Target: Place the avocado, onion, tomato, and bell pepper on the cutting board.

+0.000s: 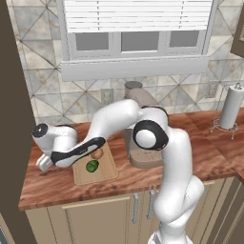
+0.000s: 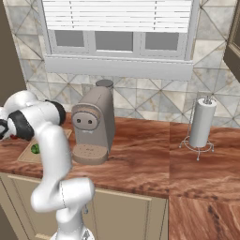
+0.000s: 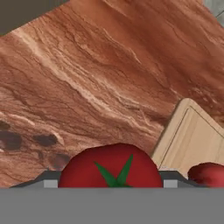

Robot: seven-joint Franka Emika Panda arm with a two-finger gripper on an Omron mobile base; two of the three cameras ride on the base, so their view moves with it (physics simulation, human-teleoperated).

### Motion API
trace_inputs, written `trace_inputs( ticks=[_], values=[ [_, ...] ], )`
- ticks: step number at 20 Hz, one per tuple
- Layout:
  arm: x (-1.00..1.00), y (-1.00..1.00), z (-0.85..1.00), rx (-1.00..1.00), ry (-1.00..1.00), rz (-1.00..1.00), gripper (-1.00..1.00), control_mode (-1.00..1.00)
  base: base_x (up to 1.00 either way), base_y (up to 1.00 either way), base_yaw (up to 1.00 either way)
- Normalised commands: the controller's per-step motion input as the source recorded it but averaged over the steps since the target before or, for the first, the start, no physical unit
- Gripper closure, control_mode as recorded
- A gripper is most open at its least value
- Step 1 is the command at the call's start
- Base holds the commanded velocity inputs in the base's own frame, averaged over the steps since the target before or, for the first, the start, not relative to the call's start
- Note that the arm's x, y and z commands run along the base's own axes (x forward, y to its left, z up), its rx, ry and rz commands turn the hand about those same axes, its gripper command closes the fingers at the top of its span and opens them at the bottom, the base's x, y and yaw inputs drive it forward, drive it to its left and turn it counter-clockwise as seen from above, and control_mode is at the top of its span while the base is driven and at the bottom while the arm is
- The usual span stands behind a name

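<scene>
between the hand's fingers, glossy red tomato (image 3: 110, 167)

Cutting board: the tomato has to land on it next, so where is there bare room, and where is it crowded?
The cutting board is bare along its right side and near edge, right of the avocado and onion. Its left and middle are crowded by those two and the arm above. In the hand view the tomato sits between the gripper fingers beside a bare board corner.
</scene>
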Motion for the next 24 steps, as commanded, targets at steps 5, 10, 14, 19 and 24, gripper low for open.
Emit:
trace_inputs(
  ticks=[5,10,14,19,24],
  values=[
    [-0.49,-0.18,0.6,0.06,-0.18,0.0,1.0,-1.0,0.0,0.0,0.0],
    [-0.53,-0.38,0.64,0.14,-0.11,0.0,1.0,-1.0,0.0,0.0,0.0],
    [-0.6,-0.5,0.65,0.17,-0.07,0.0,1.0,-1.0,0.0,0.0,0.0],
    [-0.65,-0.64,0.64,0.22,-0.02,0.0,1.0,-1.0,0.0,0.0,0.0],
    [-0.61,-0.7,0.61,0.25,0.0,-0.02,1.0,-1.0,0.0,0.0,0.0]
  ],
)
